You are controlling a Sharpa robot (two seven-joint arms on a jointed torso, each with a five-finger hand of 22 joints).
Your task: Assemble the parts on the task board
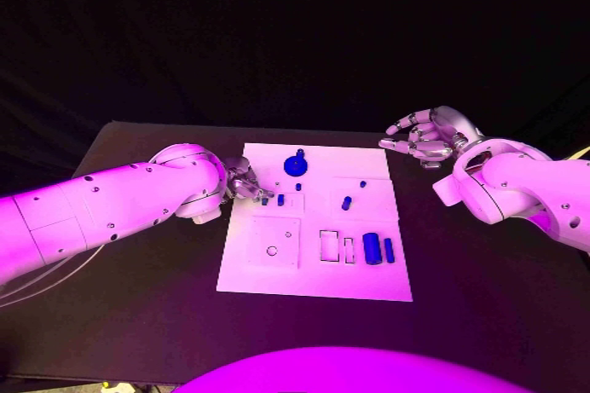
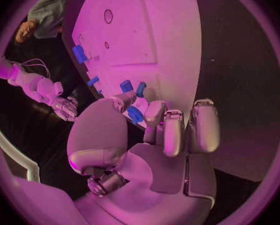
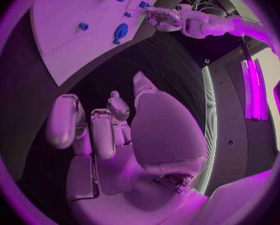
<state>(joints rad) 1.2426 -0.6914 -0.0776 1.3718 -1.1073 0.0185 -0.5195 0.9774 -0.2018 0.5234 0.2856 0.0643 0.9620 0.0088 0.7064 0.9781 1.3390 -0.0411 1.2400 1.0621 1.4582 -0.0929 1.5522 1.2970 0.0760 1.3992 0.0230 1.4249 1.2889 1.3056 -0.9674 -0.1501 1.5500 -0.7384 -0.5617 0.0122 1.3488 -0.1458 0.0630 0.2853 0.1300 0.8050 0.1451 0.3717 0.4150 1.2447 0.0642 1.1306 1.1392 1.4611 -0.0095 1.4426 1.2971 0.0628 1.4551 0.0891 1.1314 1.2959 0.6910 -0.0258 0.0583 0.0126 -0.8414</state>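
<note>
Blue peg sits pinched in my left hand at the board's left edge, its socket probably just right of the fingers, while my right hand hangs half curled and empty off the far right corner.

Matt white task board, glossy blue plastic parts, matt black table, smooth metallic fingers
</note>
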